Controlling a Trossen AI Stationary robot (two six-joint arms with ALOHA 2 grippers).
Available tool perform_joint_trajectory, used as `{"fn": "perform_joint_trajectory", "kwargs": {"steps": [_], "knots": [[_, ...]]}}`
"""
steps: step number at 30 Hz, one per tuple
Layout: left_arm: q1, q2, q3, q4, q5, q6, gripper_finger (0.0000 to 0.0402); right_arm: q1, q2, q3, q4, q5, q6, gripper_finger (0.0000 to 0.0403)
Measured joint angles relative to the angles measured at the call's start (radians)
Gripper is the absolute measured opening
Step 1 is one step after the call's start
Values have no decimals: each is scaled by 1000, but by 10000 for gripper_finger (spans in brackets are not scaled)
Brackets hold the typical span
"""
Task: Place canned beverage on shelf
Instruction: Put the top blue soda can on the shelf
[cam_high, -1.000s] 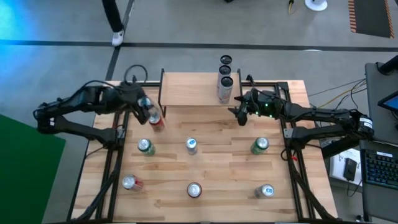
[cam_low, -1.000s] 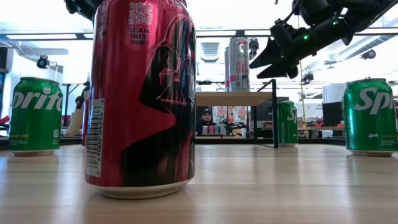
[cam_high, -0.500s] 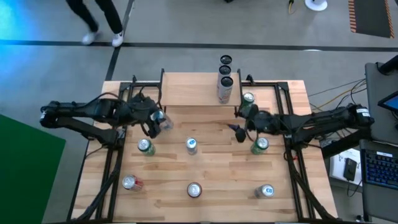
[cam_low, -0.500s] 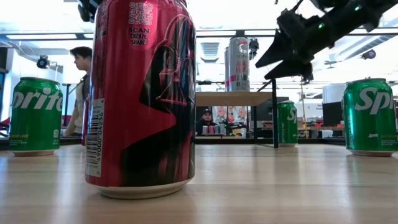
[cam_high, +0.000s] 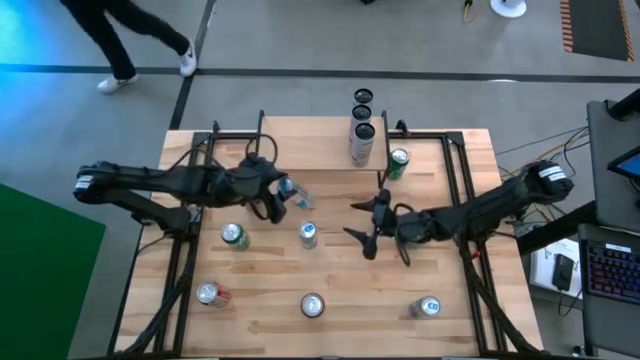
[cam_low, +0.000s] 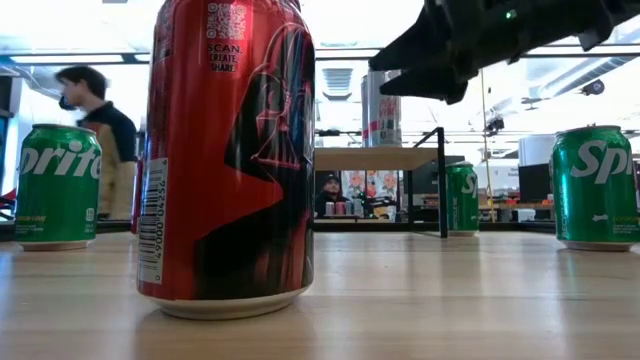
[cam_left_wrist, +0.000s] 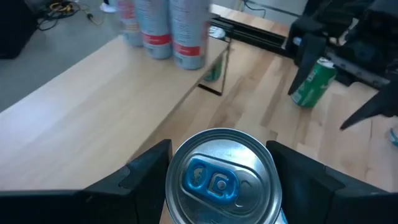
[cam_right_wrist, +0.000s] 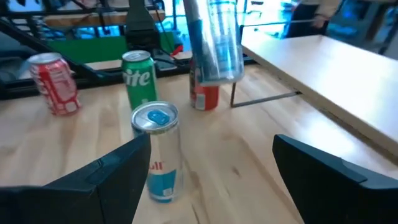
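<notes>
Left claw (cam_high: 283, 192) pinched a silver-and-blue can (cam_high: 293, 193), lifted just in front of the shelf (cam_high: 305, 143). Right claw (cam_high: 366, 228) spread empty above the tabletop (cam_high: 350, 290), close by. Risked clipping the shelf edge, toppling the tall cans (cam_high: 361, 138), or crossing the right arm.
</notes>
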Motion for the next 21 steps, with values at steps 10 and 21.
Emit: {"fn": "perform_joint_trajectory", "kwargs": {"steps": [10, 21], "knots": [[-6, 53, 0, 104, 33, 39, 229, 27, 156, 37, 228, 76, -102, 326], [-7, 55, 0, 116, 44, 60, 229, 27, 192, 102, 220, 72, -115, 325]]}}
